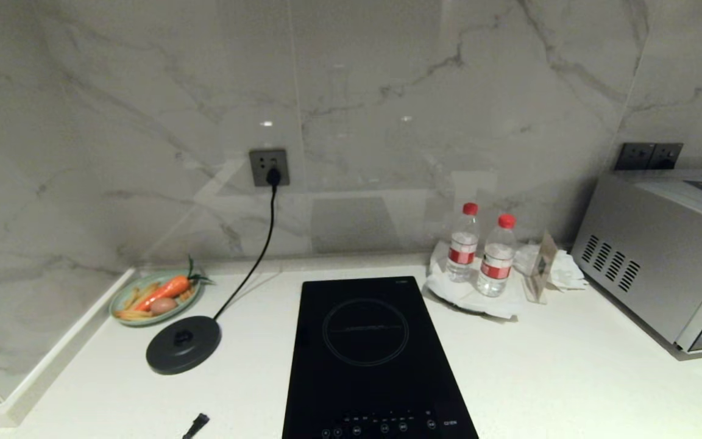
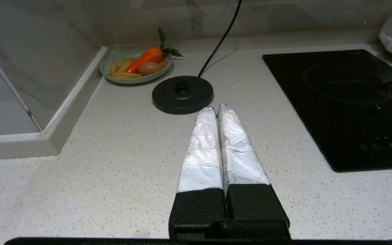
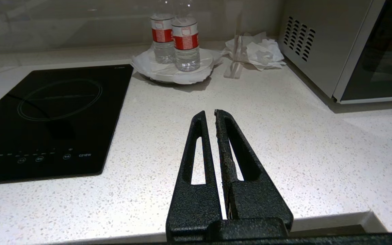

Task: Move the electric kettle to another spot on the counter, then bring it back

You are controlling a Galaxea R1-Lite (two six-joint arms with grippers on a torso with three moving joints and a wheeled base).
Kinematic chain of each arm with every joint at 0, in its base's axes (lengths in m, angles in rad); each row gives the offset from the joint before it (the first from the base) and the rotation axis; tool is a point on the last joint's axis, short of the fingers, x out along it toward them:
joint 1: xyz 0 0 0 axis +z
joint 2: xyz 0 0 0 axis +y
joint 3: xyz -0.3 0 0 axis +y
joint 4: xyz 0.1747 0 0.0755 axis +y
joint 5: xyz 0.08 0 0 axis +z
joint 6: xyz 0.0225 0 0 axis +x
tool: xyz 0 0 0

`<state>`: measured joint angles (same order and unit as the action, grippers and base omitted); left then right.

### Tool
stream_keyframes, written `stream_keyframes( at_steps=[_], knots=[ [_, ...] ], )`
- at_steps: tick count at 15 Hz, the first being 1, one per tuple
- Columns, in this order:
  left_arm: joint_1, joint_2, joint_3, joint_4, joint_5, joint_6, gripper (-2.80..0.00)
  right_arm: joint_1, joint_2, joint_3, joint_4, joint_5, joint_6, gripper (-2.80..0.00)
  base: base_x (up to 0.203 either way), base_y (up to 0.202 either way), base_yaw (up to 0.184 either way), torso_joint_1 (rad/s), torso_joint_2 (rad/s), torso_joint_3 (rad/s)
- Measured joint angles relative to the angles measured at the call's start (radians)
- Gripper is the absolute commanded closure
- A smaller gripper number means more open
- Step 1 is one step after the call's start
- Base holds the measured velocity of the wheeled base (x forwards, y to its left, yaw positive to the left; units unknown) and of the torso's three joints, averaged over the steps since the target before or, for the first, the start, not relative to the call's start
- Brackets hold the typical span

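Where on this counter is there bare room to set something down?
Bare counter lies between the hob and the microwave, and also in front of the kettle base. The back right is crowded: water bottles on a plate, crumpled tissues.

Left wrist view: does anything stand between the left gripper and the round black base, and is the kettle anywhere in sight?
Nothing visible does: only bare counter lies between the left gripper, jaws shut, and the empty base. The kettle shows in no view.
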<state>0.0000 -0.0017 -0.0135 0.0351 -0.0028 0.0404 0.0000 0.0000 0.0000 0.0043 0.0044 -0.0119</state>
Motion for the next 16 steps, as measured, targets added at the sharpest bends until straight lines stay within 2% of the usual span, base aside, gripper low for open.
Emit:
stream_keyframes(
  at_steps=[16],
  knots=[
    [0.0, 0.0, 0.0, 0.0, 0.0, 0.001, 0.0, 0.0, 0.0, 0.0, 0.0, 0.001, 0.0, 0.0, 0.0, 0.0, 0.0, -0.128, 0.34, 0.217]
  ],
)
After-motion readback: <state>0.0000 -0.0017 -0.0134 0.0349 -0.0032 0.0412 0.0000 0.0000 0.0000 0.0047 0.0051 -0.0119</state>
